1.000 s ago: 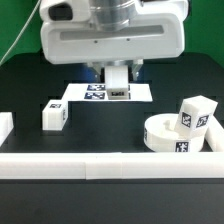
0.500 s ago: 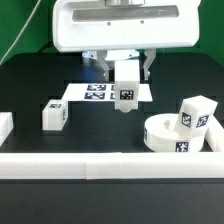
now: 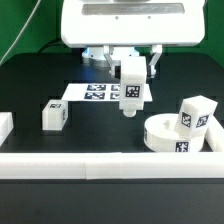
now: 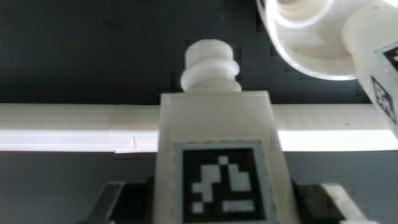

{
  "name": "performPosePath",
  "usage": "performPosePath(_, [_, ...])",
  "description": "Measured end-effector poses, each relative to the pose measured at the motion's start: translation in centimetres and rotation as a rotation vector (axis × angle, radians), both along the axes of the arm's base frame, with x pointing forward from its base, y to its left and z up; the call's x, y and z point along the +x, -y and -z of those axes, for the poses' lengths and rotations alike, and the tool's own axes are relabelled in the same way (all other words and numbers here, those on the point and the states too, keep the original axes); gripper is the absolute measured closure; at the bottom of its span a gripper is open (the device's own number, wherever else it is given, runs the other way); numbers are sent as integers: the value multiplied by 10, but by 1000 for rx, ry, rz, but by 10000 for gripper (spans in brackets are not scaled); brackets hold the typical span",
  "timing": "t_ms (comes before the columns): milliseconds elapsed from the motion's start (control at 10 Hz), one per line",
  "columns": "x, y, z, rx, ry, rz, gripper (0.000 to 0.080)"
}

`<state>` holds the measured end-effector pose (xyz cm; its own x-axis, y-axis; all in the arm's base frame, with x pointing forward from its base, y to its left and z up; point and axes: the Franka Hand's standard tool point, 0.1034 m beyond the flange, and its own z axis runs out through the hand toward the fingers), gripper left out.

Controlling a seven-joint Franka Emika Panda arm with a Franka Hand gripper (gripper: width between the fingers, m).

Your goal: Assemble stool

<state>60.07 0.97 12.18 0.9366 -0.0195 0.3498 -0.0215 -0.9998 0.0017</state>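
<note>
Nearest me, a long white rail (image 3: 110, 165) runs across the desk (image 3: 100, 135). Behind it, at 4 o'clock in the exterior view, sits the round seat (image 3: 172, 138), with a tagged leg (image 3: 195, 115) tilted at its right rim. A loose leg (image 3: 54, 116) lies at 9 o'clock. At centre, the end effector (image 3: 131, 72) is clenched on the third leg (image 3: 131, 92), which hangs clear of the desk, peg end down. The marker board (image 3: 92, 93) lies farthest back, at about 11 o'clock.
</note>
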Motion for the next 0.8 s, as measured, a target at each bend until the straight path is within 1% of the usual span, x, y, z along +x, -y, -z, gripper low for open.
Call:
performPosePath(200, [-9, -31, 6, 24, 26, 19, 462])
performPosePath(300, [-9, -41, 7, 20, 37, -3, 462])
performPosePath(400, [-9, -36, 7, 16, 35, -1, 462])
performPosePath(500, [-8, -34, 7, 15, 44, 1, 462])
performPosePath(700, [-8, -35, 8, 12, 58, -1, 462])
performPosePath(800, [-9, -36, 6, 7, 96, -3, 462])
